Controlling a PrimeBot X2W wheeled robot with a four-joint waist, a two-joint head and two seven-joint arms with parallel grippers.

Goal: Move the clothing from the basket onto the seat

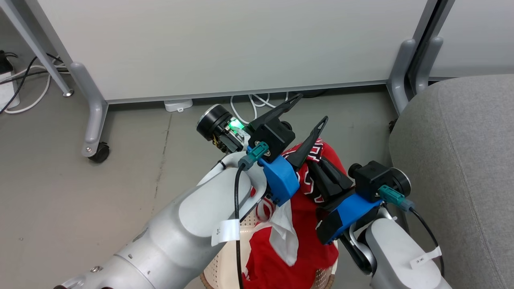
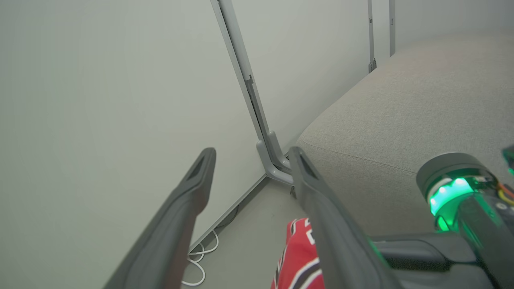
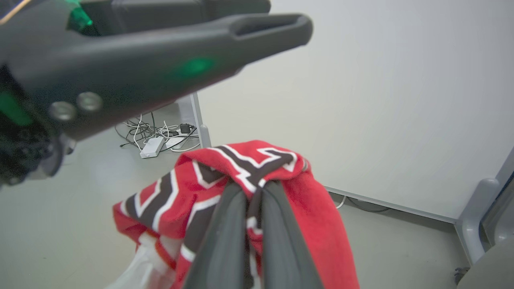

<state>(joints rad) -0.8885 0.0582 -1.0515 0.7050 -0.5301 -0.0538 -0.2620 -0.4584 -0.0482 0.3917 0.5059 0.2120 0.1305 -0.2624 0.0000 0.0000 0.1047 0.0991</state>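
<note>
Above the basket [image 1: 220, 267]: red jersey [image 1: 307, 237] lifted, tail hanging down into it. Right claw [image 3: 253, 188] clenched on the lettered fold. Left claw [image 1: 312, 107] spread, holding nothing, just beside. Seat [image 1: 453, 160] to the right. Step, as judged: carry-over. Next: swing right, clear the seat edge, release.

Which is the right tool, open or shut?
Shut: the right tool pinches the red clothing, with its fingers nearly touching.

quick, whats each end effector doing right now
Left end effector: open, holding nothing.
Right end effector: closed on the clothing.
</note>
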